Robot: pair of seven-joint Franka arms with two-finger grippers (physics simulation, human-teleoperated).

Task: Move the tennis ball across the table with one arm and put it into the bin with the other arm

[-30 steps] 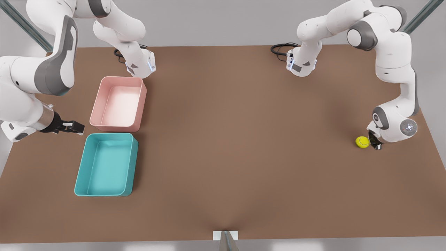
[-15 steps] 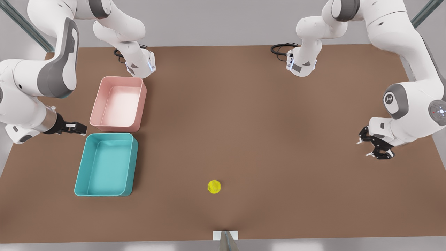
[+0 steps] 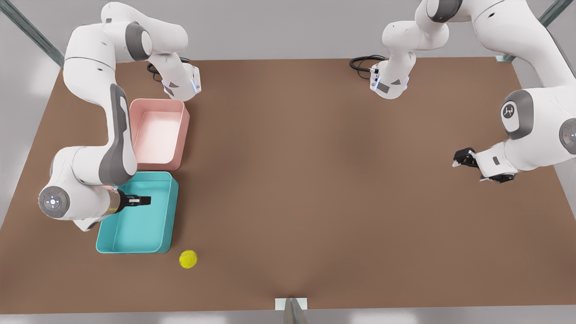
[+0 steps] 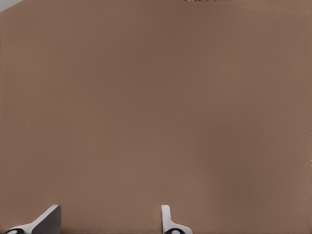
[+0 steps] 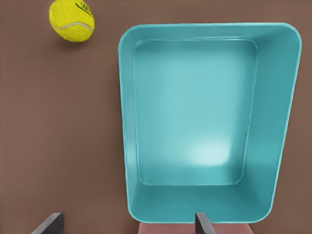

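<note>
The tennis ball (image 3: 188,259) lies on the brown table (image 3: 315,180), just off the near corner of the teal bin (image 3: 173,216) on the front view's left. In the right wrist view the tennis ball (image 5: 71,20) sits beside the bin (image 5: 125,122), outside its wall. My right gripper (image 3: 141,200) hovers over the bin, open and holding nothing; its fingertips (image 5: 202,222) stand wide apart. My left gripper (image 3: 479,168) hangs above bare table at the front view's right, far from the ball. The left gripper (image 4: 108,222) is open with nothing between its fingers.
A pink tray (image 3: 182,135) stands directly behind the teal bin. Both arm bases (image 3: 182,85) (image 3: 389,83) and a black cable (image 3: 362,63) sit along the far edge. The ball lies near the table's front edge.
The ball has rolled from the table's front middle toward the front view's left, ending beside the bin. My right arm swung over the bin. My left gripper shifted a little and turned.
</note>
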